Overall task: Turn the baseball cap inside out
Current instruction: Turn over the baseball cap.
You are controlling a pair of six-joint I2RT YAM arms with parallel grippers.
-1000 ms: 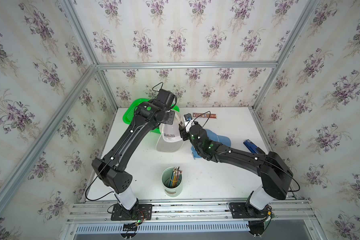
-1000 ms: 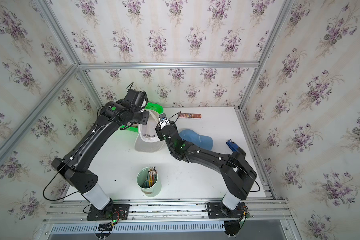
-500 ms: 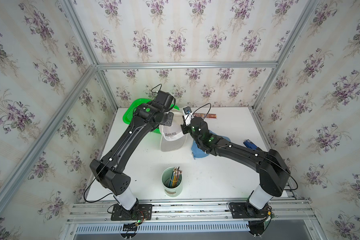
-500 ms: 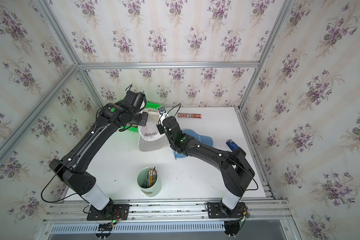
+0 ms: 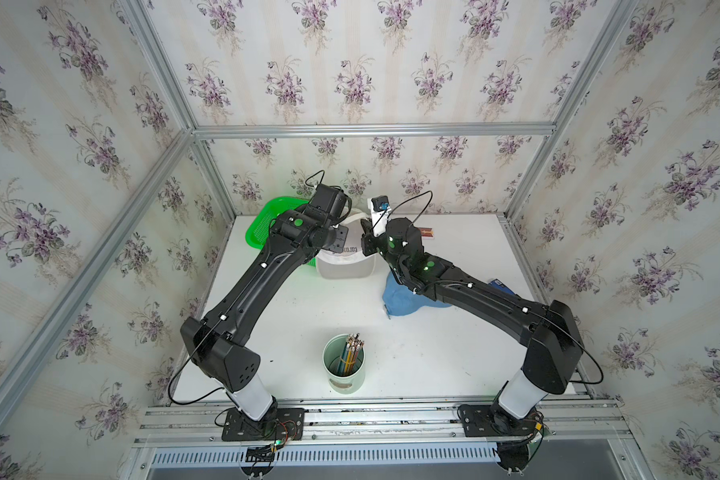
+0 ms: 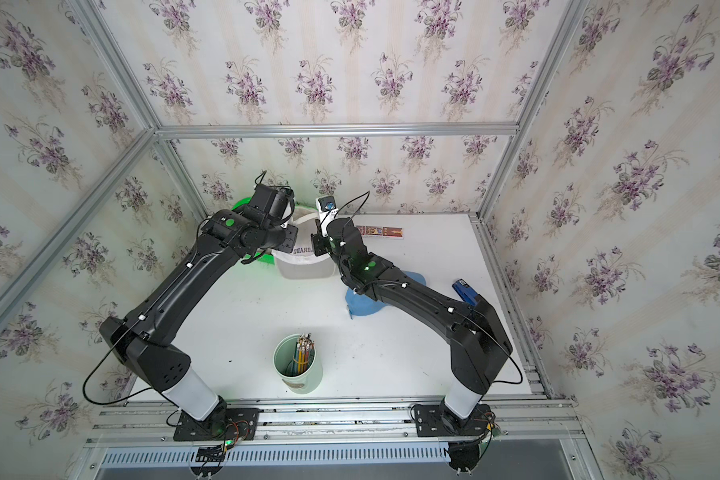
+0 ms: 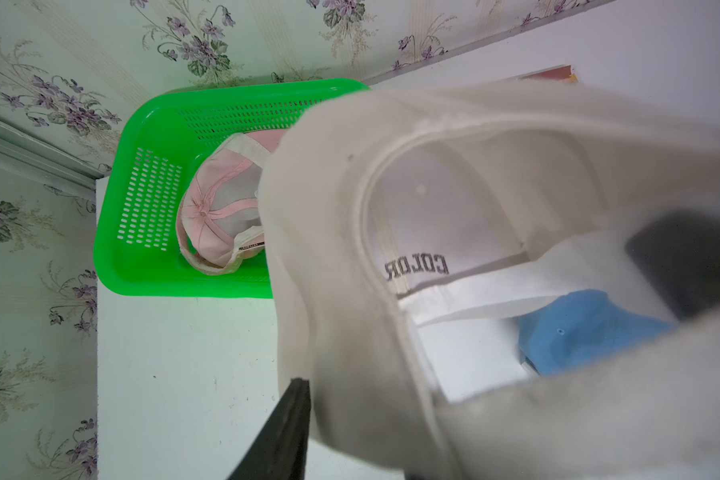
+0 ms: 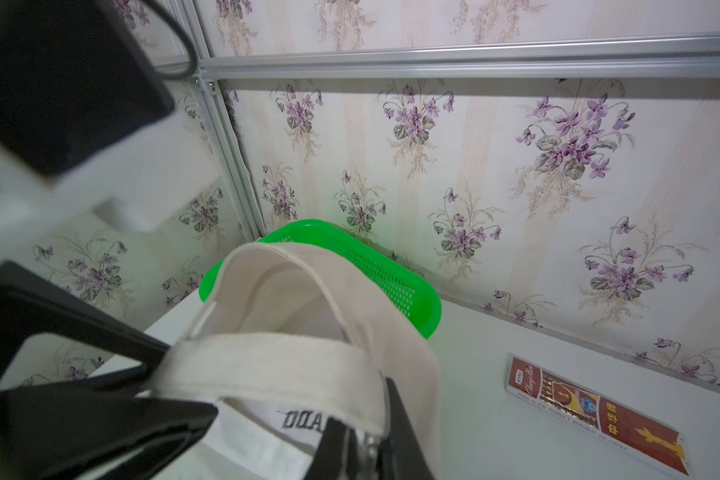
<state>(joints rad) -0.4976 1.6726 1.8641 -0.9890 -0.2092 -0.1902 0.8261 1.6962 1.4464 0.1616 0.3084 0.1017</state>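
Cap position: the white baseball cap (image 5: 346, 259) hangs above the tabletop (image 5: 433, 357) between the two arms, just beside the green basket (image 7: 142, 174). The lettered front panel shows through the cap's opening in the left wrist view.

Change noted: over the last second the right arm has mostly risen. The right claw (image 8: 368, 442) is now clamped on the cap's rim band.

Left claw (image 5: 344, 237): one finger (image 7: 292, 415) lies against the outside of the crown. Its partner is hidden by fabric, so I cannot tell whether it grips.

Judgement: the hold appears to be passing to the right side, freeing the left to push the crown through. The inversion looks not yet done.
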